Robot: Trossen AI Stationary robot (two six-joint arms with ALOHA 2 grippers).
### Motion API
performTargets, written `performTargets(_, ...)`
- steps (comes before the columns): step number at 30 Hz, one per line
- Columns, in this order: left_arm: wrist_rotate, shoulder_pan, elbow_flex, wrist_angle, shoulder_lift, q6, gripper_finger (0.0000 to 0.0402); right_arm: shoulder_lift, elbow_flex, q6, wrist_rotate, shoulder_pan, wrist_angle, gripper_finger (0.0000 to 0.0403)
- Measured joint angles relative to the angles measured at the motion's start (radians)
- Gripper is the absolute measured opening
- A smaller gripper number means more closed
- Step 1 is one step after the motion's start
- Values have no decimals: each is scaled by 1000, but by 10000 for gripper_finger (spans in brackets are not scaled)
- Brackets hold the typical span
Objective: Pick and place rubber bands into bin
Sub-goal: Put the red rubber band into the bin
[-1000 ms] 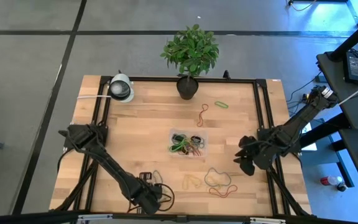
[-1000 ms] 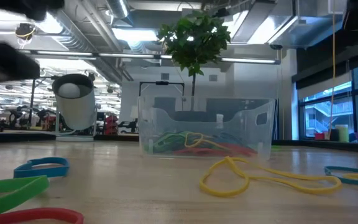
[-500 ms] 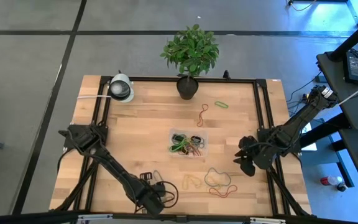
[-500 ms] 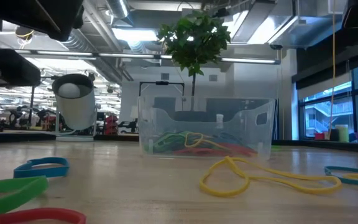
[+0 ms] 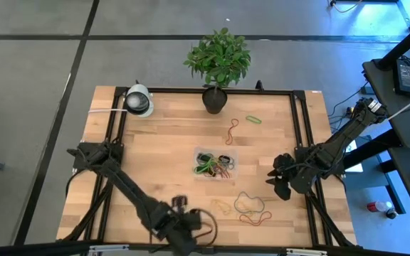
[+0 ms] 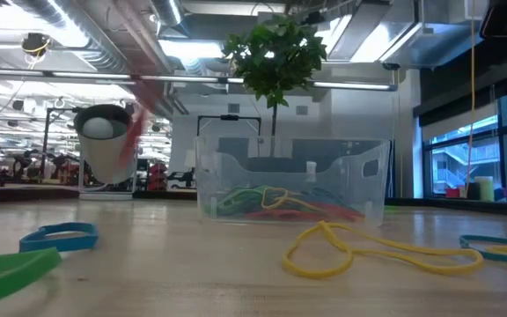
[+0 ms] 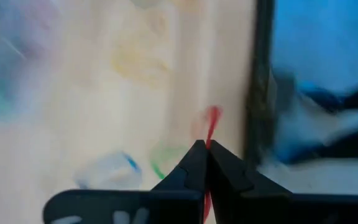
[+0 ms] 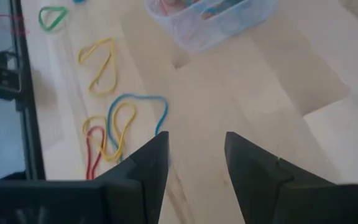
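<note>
My left gripper (image 5: 185, 226) is above the table's near edge, left of centre, shut on a red rubber band (image 7: 211, 123). In the low view this band is a blurred red streak (image 6: 135, 132) above the wood. The clear bin (image 5: 216, 163) sits at the table's middle with several coloured bands inside. Loose rubber bands lie flat on the wood: yellow (image 6: 359, 251), blue (image 6: 60, 236) and green (image 6: 11, 269) near the front, and green (image 5: 253, 119) and orange (image 5: 231, 129) farther back. My right gripper (image 5: 280, 186) waits open right of the bin, above the wood (image 8: 196, 155). My left gripper pinches the red rubber band between its two fingertips (image 7: 197, 155). A short stretch of the band (image 7: 212, 118) sticks out past the tips, and more red shows in the slit between the fingers. The band is lifted clear of the table.
A potted plant (image 5: 216, 96) and a round white device (image 5: 139, 102) stand at the far edge. Black frame rails (image 5: 301, 142) run along the table's sides. A cluster of yellow, blue and red bands (image 8: 114, 134) lies near the front, right of centre.
My left gripper has shut on the red band that lay at the table's near edge. It has risen out of the low view and gone a little toward the table's right edge. The red band has left the wood and now hangs in the air, blurred by motion.
</note>
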Motion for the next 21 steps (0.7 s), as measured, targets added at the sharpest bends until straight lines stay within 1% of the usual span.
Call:
performTargets(4,-151,66,93,-73,-1,137,2,0,0,3,23,0,2,160)
performTargets(6,-190,110,129,-98,-3,208,2,0,0,4,23,0,2,160)
performTargets(8,-201,164,151,-112,-4,287,3,0,0,5,23,0,5,160)
performTargets(13,-198,309,158,-125,-4,497,3,0,0,34,63,0,30,160)
performTargets(16,-146,396,157,-125,-4,595,2,1,0,94,84,-3,39,160)
performTargets(21,-67,527,91,-104,-3,705,2,1,0,141,94,-5,54,160)
